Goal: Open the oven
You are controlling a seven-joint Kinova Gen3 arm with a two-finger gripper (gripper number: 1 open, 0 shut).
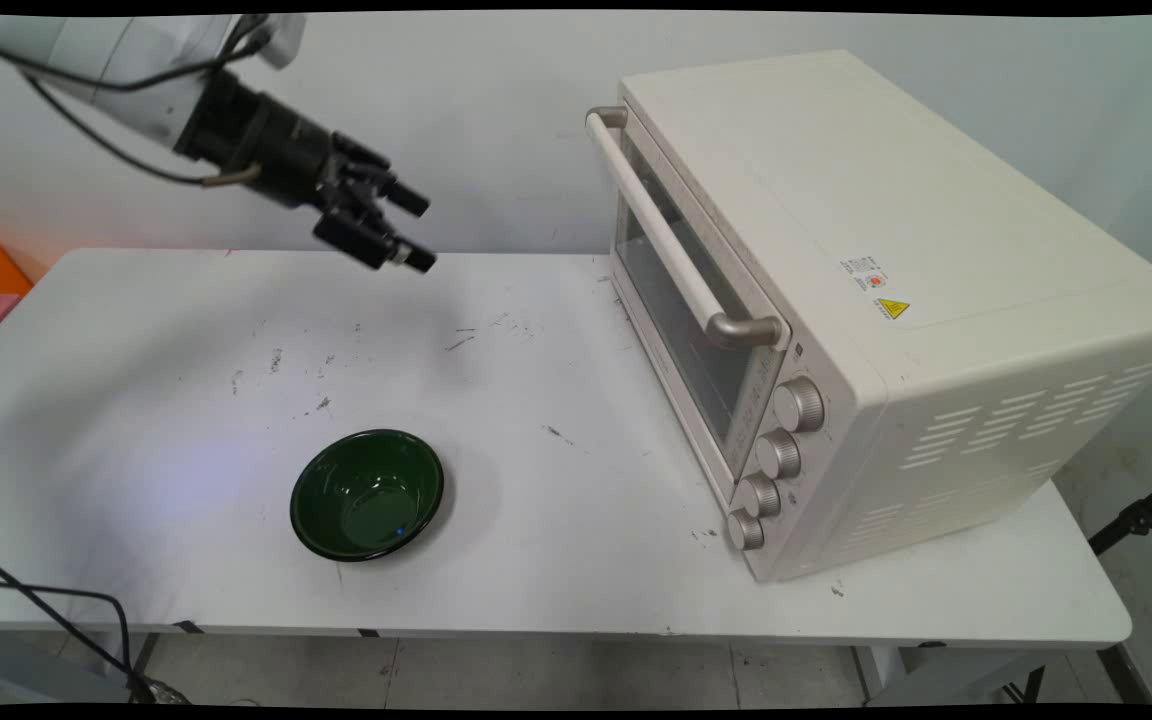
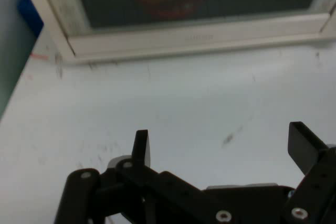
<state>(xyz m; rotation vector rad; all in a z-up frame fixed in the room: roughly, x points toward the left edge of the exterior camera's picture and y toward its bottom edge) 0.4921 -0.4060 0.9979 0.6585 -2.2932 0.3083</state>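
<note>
Black and two-fingered, the tool [image 1: 414,228] hung in the air above the far left part of the white bench [image 1: 536,560], tilted down and toward the right, with its fingers [image 2: 140,144] spread apart and nothing between them. It touched no object. Black cables [image 1: 96,85] looped around the white arm [image 1: 106,60] behind it.

Nearest to it on the bench stood a dark green bowl [image 1: 367,494], upright and empty, well apart from the tool and toward the near edge. On the right side of the bench sat a cream-coloured toaster oven [image 1: 936,300], set at an angle, its glass door [image 1: 681,330] shut and facing left toward the tool. A long bar handle [image 1: 671,235] ran across the top of the door, and four round knobs [image 1: 781,455] lined the panel beside it. Dark scuff marks [image 1: 321,405] dotted the bench surface between the tool and the bowl.

From the hand camera, the oven's door frame [image 2: 199,38] crossed the top of the view, and something yellowish and rounded showed dimly behind the glass; what it was could not be told.
</note>
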